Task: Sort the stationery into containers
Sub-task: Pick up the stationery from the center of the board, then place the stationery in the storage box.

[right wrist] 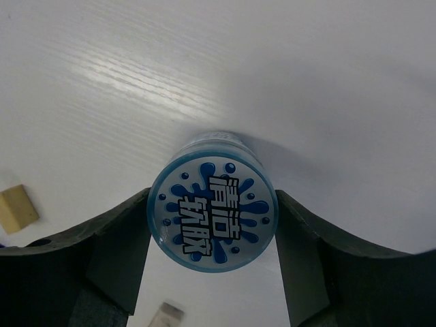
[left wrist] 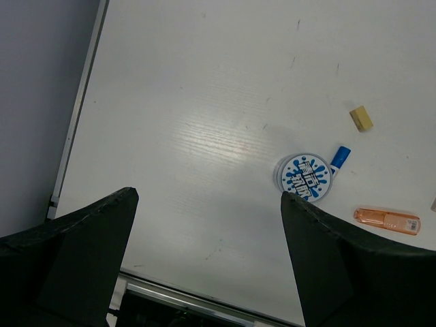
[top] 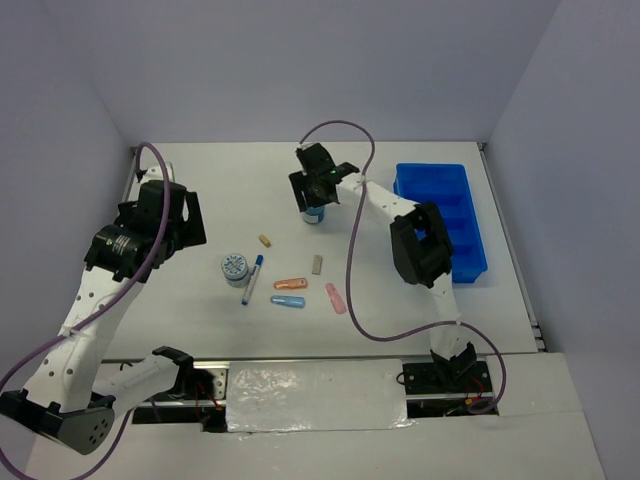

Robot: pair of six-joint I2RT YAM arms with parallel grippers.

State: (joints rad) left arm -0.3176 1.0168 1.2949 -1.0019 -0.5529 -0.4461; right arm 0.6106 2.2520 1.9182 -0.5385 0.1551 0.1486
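Right gripper (top: 317,192), upper centre of the top view: fingers pressed against both sides of an upright tub held just above the table (top: 220,190). Left gripper (left wrist: 209,197), at left: jaws spread wide, holding nothing. Tray (top: 440,171) at right. Second tub (top: 235,267), pen (top: 252,280) and orange piece (top: 291,284) lie at centre.
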